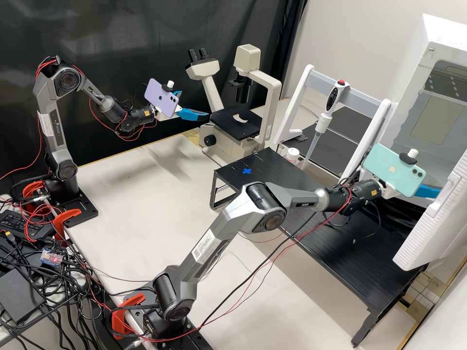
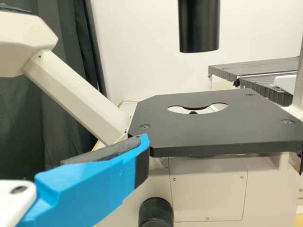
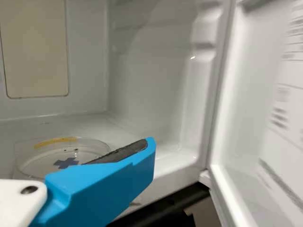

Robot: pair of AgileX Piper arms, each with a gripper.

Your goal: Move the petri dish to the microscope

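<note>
In the high view, my left gripper [image 1: 195, 105] stands open just beside the stage of the cream microscope [image 1: 235, 125]. The left wrist view shows one blue finger of the left gripper [image 2: 124, 152] near a corner of the black microscope stage [image 2: 213, 130], whose round opening holds no dish. At the white incubator's opening is my right gripper [image 1: 429, 191], partly hidden by its phone. Inside, the clear petri dish [image 3: 52, 153], with a yellow mark, lies on the floor over a blue cross. The right gripper [image 3: 124, 158] is open, its bare black pad overlapping the dish's edge in view.
The incubator's door [image 1: 433, 218] stands open beside the right gripper; its inner face [image 3: 260, 118] is close by. A pipette [image 1: 320, 124] hangs on a white-framed rack. A low black platform [image 1: 340, 262] with a blue cross [image 1: 265, 165] stands beneath the right arm.
</note>
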